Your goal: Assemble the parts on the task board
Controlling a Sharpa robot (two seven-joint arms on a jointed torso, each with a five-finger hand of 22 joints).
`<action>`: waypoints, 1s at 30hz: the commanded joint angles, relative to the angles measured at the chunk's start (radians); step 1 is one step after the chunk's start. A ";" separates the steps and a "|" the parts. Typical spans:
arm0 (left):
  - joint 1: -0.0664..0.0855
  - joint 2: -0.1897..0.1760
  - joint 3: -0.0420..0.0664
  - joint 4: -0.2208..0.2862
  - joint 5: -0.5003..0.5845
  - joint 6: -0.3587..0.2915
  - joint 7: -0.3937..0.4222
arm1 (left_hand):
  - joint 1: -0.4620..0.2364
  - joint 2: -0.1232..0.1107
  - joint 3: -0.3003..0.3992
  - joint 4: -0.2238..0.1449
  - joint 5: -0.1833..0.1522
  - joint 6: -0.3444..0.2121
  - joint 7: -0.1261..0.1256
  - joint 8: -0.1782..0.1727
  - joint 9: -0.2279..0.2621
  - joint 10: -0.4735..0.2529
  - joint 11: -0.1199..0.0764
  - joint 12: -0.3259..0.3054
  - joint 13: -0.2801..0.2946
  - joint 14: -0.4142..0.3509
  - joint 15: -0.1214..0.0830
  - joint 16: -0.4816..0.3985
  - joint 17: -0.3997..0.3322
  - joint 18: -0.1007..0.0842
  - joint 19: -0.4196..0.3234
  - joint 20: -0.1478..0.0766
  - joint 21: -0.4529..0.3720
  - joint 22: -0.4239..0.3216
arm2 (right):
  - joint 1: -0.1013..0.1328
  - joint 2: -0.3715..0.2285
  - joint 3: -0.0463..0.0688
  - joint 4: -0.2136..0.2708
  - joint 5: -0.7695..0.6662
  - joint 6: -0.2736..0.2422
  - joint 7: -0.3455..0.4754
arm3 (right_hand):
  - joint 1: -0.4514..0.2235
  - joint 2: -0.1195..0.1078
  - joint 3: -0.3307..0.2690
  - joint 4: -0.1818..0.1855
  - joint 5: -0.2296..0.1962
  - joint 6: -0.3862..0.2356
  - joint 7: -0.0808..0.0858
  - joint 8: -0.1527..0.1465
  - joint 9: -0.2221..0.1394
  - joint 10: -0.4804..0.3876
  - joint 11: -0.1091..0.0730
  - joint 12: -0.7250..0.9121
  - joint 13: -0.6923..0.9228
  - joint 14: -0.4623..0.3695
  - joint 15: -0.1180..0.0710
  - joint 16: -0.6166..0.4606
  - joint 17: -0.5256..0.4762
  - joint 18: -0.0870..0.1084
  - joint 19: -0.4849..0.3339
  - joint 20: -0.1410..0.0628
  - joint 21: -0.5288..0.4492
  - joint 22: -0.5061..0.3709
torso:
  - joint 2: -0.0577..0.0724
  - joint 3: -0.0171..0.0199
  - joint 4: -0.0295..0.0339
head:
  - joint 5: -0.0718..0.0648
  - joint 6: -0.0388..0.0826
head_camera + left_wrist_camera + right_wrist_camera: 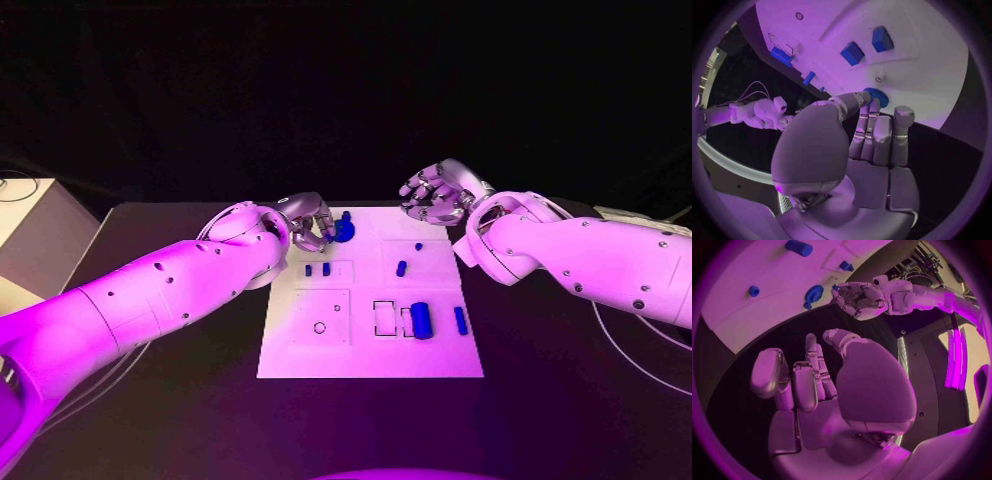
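Note:
The white task board [368,350] lies in the middle of the black table. A round blue part [343,229] stands at its far left corner. My left hand [307,224] is right beside it with curled fingers, fingertips [873,112] near the rim of the round part [877,97]; they do not pinch it. From the right wrist, a gap shows between the left hand [859,299] and the round part [813,294]. My right hand [437,193] hovers over the far right corner, holding nothing, fingers [811,375] loosely bent.
On the board lie a thick blue cylinder [421,319], a thin bar [460,320], two small blocks [317,269] and two small pieces [402,268] [418,246]. A white box [32,225] stands at the table's far left.

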 commanded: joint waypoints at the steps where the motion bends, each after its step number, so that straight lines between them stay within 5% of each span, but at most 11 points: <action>1: 0.001 -0.014 0.007 0.020 0.065 0.041 -0.034 | -0.013 -0.002 0.002 -0.001 -0.001 0.008 0.002 -0.007 0.001 0.007 0.001 -0.007 0.001 0.007 0.002 0.006 0.004 -0.015 0.009 -0.003 0.005 0.005 | 0.000 -0.001 0.000 0.001 -0.013 0.021 0.000 | -0.006 -0.001 -0.002 -0.003 0.005 -0.001 0.005 -0.005 -0.001 0.003 0.001 -0.006 -0.002 0.016 0.006 -0.004 -0.002 0.006 0.000 0.005 -0.007 -0.002 | -0.001 -0.0012 0.0016 | 0.001 0.000; 13: 0.000 -0.051 0.014 0.049 0.049 0.090 -0.051 | -0.015 -0.003 0.001 -0.002 -0.001 0.009 0.001 -0.008 0.002 0.009 0.001 -0.011 0.001 0.009 0.002 0.007 0.004 -0.016 0.013 -0.002 0.007 0.007 | 0.000 -0.004 0.000 0.000 -0.015 0.024 -0.001 | -0.005 -0.002 -0.001 -0.005 0.008 -0.002 0.006 -0.005 -0.001 0.000 0.002 -0.014 -0.010 0.014 0.007 -0.007 -0.005 0.007 -0.002 0.005 -0.012 -0.004 | -0.001 -0.0026 0.0031 | 0.004 -0.004; 30: -0.001 -0.042 0.014 0.036 0.020 0.110 -0.058 | -0.033 -0.003 -0.011 0.006 -0.004 0.015 -0.002 -0.013 0.004 0.020 -0.001 -0.028 0.002 0.008 0.002 0.006 -0.008 -0.015 0.010 -0.001 0.002 0.003 | 0.000 0.001 0.000 -0.001 -0.017 0.038 -0.001 | -0.008 -0.002 0.000 -0.006 0.008 -0.004 0.008 -0.006 -0.001 -0.002 0.005 -0.026 -0.021 0.011 0.009 -0.011 -0.010 0.008 -0.006 0.007 -0.022 -0.010 | 0.000 -0.0006 0.0004 | 0.001 -0.007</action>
